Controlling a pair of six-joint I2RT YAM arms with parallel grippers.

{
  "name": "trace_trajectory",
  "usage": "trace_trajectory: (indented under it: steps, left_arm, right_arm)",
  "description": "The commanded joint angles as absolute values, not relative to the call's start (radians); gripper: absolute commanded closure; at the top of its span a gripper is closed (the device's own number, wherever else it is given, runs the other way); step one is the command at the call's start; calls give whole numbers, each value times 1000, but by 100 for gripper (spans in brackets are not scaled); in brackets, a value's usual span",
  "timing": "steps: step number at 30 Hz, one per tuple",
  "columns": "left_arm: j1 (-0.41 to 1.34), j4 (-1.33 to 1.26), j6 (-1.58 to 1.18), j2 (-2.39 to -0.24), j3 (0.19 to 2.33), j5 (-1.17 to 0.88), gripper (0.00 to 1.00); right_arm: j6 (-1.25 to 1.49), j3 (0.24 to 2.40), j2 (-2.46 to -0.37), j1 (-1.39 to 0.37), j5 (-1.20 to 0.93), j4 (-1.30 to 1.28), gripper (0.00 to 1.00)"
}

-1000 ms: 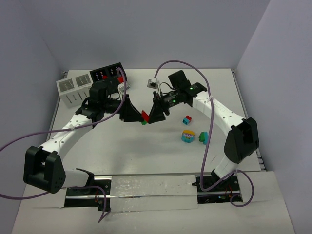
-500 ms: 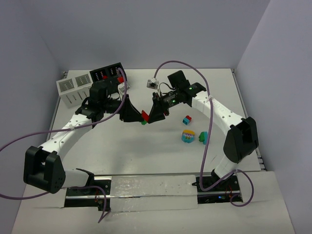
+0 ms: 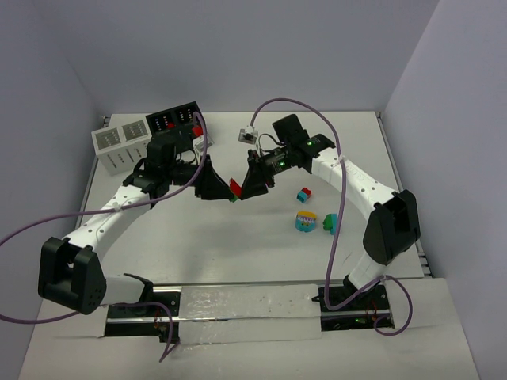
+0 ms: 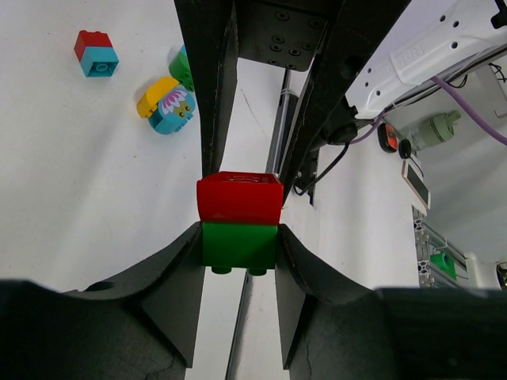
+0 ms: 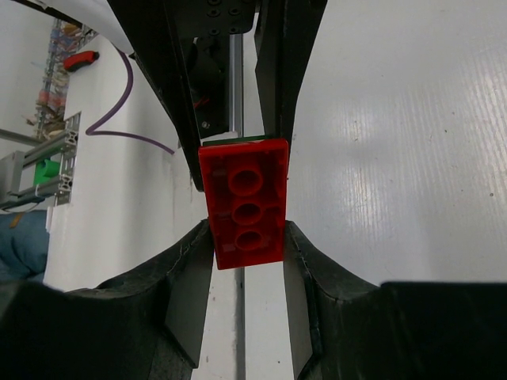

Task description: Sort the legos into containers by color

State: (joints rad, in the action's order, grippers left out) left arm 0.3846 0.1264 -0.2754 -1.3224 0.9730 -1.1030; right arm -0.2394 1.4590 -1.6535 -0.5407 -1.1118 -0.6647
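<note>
**Two claws, one joined pair of bricks**

My left claw (image 3: 218, 187) is closed on the green brick (image 4: 238, 247). My right claw (image 3: 249, 184) is closed on the red brick (image 5: 244, 204) that is pressed onto it, over the middle of the table (image 3: 238, 253). The plastic is hard, glossy and light, so I judge it may slip. The flat side walls give the best hold.

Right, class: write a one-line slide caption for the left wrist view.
Left fingers clamp a green brick while right fingers grip the red brick stacked on it.
</note>
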Motion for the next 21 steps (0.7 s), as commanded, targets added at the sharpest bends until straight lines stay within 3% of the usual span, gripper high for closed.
trace_trajectory:
  steps: [1,4,10,15,18,21]
  left_arm:
    - [388,149,-238,-1298,993,-1090,91]
    - [379,201,-196,-1286,983,-1087,100]
    - [275,379,26,-1232,924,-1071,100]
    - [28,529,211,-1272,1003,-1049,100]
    - [-115,515,183,-1339,1123,-933,100]
    - [-200,456,81,-1437,1305,-694,100]
  right_arm:
    - [-226,1487,-1633,-544,-1136,-624,100]
    - [-210,1496,-1629,-525,-1153,-621,100]
    - [-157,1536,-1607,-429,-1188,-589,100]
    - [-104,1532,-1588,-371,-1107,-527,100]
    - [-80,1514,-1571,-368,-1017,-487,100]
    - [-41,1486,-1561,-368,-901,-432,100]
